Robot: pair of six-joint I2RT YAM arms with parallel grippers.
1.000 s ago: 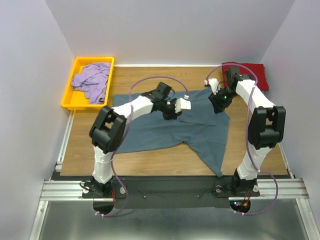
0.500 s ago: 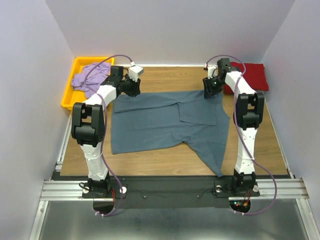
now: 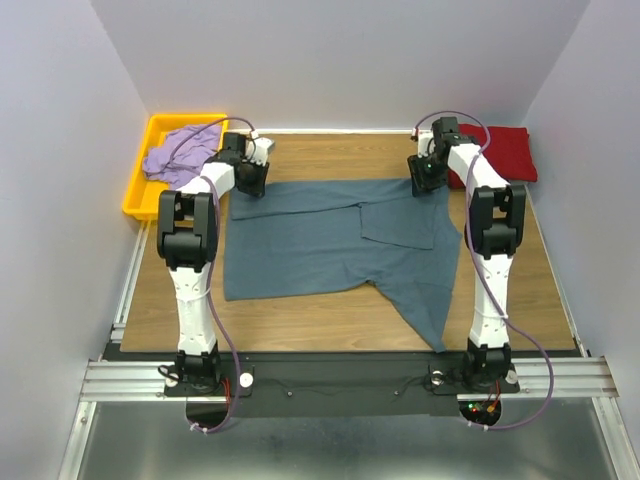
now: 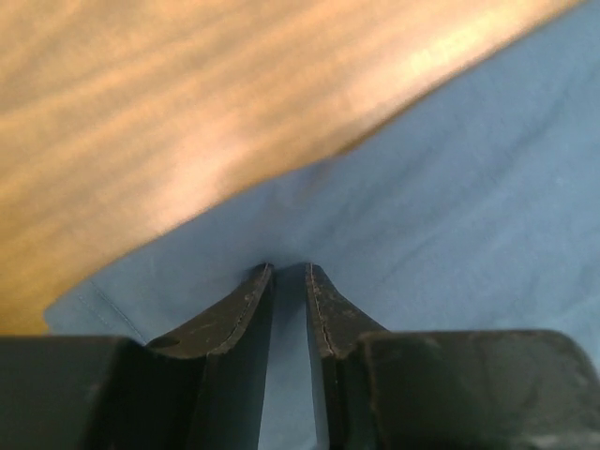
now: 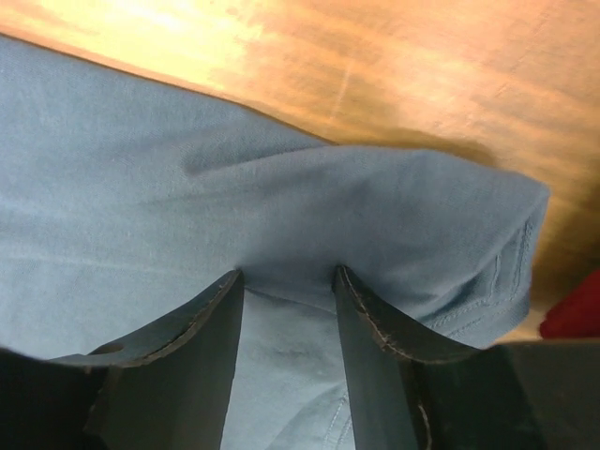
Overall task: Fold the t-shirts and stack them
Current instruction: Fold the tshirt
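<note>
Starting near you, the blue-grey t-shirt (image 3: 320, 245) lies spread on the table (image 3: 300, 320). At its far left corner your left gripper (image 4: 289, 272) stands narrow on cloth, and I cannot tell if it grips. Your right gripper (image 5: 286, 277) stands open on the cloth at the far right corner. Beyond lie the lavender t-shirt (image 3: 180, 155) in the yellow tray (image 3: 135, 195) and the red t-shirt (image 3: 505, 150).

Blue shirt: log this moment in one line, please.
blue shirt spread on table | left end effector pinching far-left corner | right end effector open at far-right corner | red shirt far right | purple shirt in tray
</note>
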